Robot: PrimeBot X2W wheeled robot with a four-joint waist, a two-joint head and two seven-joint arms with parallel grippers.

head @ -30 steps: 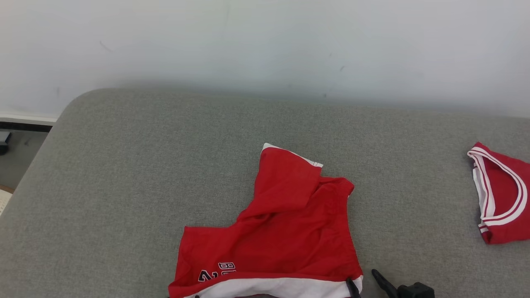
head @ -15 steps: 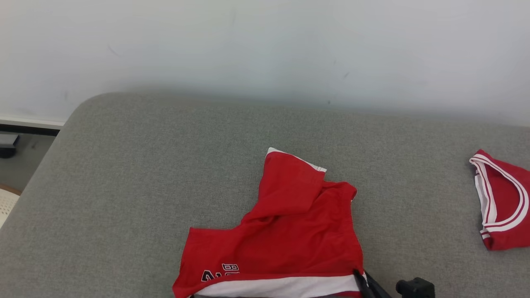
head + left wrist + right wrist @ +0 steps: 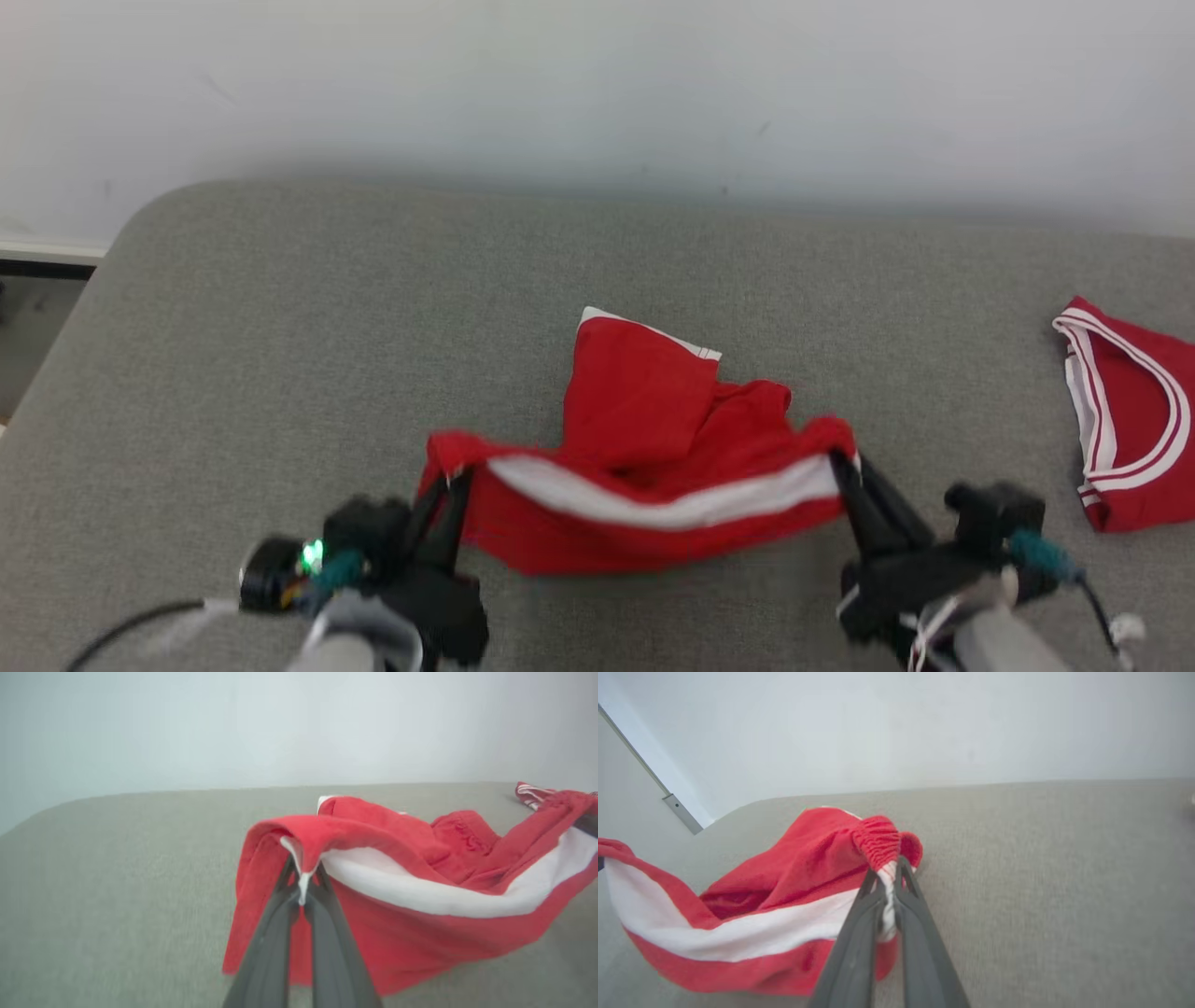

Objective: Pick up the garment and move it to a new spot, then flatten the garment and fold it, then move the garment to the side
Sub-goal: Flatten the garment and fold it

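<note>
The left gripper (image 3: 451, 483) and right gripper (image 3: 845, 464) each pinch shut on one end of the garment (image 3: 653, 439), whose near edge sags between them above the cushion (image 3: 280, 327) while its far part rests there; it looks light and limp, so these corner holds suit it.

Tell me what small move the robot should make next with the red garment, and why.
Probably raise both arms together. The left gripper and right gripper are each shut on an end of the white-banded edge of the red garment, but its far part lies on the grey cushion; lifting should free it for carrying.
</note>
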